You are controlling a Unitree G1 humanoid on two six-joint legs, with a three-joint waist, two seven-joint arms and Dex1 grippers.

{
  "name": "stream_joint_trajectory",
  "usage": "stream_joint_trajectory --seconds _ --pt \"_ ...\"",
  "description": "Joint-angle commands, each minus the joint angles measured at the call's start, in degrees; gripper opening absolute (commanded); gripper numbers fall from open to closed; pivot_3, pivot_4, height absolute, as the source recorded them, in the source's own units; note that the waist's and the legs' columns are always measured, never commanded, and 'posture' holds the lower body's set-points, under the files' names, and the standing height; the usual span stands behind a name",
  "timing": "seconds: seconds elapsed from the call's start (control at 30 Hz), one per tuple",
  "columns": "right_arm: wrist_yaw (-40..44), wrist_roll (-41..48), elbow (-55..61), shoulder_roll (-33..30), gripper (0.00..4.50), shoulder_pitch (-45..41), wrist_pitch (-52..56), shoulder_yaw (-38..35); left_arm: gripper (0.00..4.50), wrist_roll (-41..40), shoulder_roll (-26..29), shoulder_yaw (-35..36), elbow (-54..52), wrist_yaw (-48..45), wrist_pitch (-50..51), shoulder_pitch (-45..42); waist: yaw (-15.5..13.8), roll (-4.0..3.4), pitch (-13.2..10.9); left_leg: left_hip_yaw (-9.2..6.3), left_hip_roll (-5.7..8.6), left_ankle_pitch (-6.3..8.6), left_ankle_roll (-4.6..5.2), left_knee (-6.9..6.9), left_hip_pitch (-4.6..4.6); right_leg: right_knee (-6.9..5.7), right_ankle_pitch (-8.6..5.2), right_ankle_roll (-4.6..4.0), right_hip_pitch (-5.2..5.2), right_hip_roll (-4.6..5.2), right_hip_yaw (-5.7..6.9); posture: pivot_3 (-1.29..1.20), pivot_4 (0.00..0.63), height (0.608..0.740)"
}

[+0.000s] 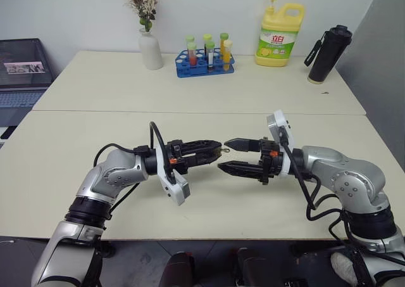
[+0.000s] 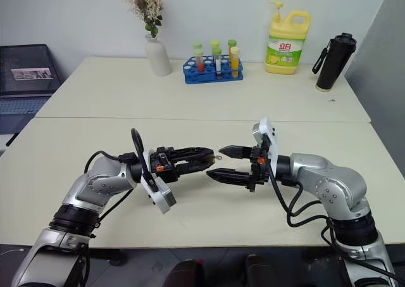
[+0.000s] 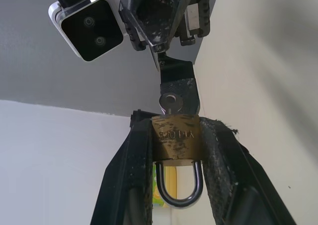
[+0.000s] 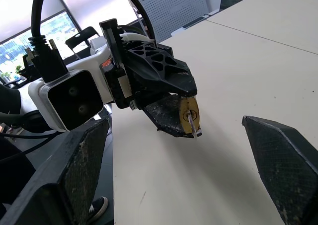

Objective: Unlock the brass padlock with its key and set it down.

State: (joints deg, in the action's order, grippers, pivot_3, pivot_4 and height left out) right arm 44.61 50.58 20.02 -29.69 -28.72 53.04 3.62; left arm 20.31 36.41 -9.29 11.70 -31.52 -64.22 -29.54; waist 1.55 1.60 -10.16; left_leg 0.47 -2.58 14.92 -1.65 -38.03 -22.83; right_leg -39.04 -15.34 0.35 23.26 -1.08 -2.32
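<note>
So I've got the brass padlock [image 3: 176, 141] pinched in the left gripper [image 1: 215, 151], fingers closed on its two narrow edges, held up over the counter [image 1: 76, 173]; shackle [image 3: 179, 185] points back toward the wrist and looks closed; the key [image 3: 169, 103] is already sitting in the keyway, head sticking out toward the other arm; right gripper [image 1: 226, 155] is wide open, holding nothing, tips just beside the key. My read: the lock is small, rigid and smooth brass, so probably prone to slipping or twisting in the pads once I turn; the key is thin and light, easy to knock or bend; I'd take it flat across the head, squarely, then turn gently.
</note>
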Motion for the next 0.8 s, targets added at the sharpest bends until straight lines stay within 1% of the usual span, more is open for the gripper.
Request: stream_joint_trajectory --seconds 0.03,0.1,0.13,0.17,0.2,0.23,0.37,0.4,0.8 --pt "0.7 -0.1 0.3 0.5 3.95 -1.8 -1.1 -0.7 0.98 -0.2 1.0 -0.4 -1.6 1.3 -0.4 -0.6 0.0 0.0 0.0 0.0 0.0 0.0 0.0 0.0 0.0 0.0 0.0 0.0 0.01 0.0 0.0 0.0 0.15 0.74" --pt "1.0 -0.6 0.2 0.4 3.23 -2.0 -1.3 -0.6 0.98 -0.2 1.1 -0.5 -1.6 1.5 -0.2 -0.7 0.0 0.0 0.0 -0.01 -0.01 0.0 0.0 0.0 0.0 -0.01 0.01 -0.01 0.01 0.0 0.0 0.0 0.15 0.74" --pt "1.1 -0.7 0.2 0.4 2.81 -2.0 -1.3 -0.6 0.98 -0.1 1.1 -0.4 -1.6 1.6 -0.3 -0.8 0.0 0.0 0.0 -0.01 -0.01 0.0 0.0 0.0 0.0 -0.01 0.01 -0.01 0.01 0.0 -0.01 0.0 0.15 0.74" --pt "1.2 -0.8 0.2 0.4 2.51 -2.0 -1.3 -0.5 0.98 -0.1 1.1 -0.5 -1.6 1.7 -0.2 -0.8 0.0 0.0 0.0 -0.01 -0.01 0.0 0.0 0.0 0.0 -0.01 0.01 -0.01 0.01 0.0 0.0 0.0 0.15 0.74" --pt "1.2 -0.8 0.1 0.5 2.06 -2.1 -1.3 -0.5 0.98 0.1 1.2 -0.5 -1.6 1.8 -0.2 -0.9 0.0 0.0 0.0 0.0 -0.01 0.0 0.0 0.0 0.0 -0.01 0.01 -0.01 0.01 0.0 0.01 0.0 0.15 0.74" --pt "1.2 -0.8 0.0 0.6 1.77 -2.1 -1.3 -0.5 0.98 0.1 1.2 -0.6 -1.6 1.9 -0.2 -0.9 0.0 0.0 0.0 0.0 -0.01 0.0 0.0 0.0 0.0 -0.01 0.01 -0.01 0.01 0.0 0.01 0.0 0.15 0.74" --pt "1.6 -1.3 0.0 0.7 0.27 -2.1 -1.3 -0.3 0.98 0.1 1.3 -0.6 -1.7 2.2 -0.1 -0.9 0.0 0.0 0.0 0.0 -0.01 0.0 0.0 0.0 0.0 -0.01 0.01 -0.01 0.01 0.01 0.0 0.0 0.15 0.74" --pt "1.7 -1.4 -0.1 0.7 0.08 -2.1 -1.3 -0.3 0.98 0.2 1.2 -0.5 -1.7 2.3 0.0 -0.9 0.0 0.0 0.0 0.01 0.0 0.0 0.0 0.01 0.0 -0.01 0.01 -0.01 0.01 0.01 0.0 0.0 0.15 0.74" --pt "3.7 -1.7 -0.4 0.0 0.09 -2.5 -1.0 -0.3 0.98 1.1 1.3 -0.1 -1.7 3.0 0.3 -0.9 0.0 0.0 0.0 0.0 -0.01 0.0 0.0 0.01 0.0 -0.01 0.01 -0.02 0.01 0.01 0.01 0.0 0.15 0.74"
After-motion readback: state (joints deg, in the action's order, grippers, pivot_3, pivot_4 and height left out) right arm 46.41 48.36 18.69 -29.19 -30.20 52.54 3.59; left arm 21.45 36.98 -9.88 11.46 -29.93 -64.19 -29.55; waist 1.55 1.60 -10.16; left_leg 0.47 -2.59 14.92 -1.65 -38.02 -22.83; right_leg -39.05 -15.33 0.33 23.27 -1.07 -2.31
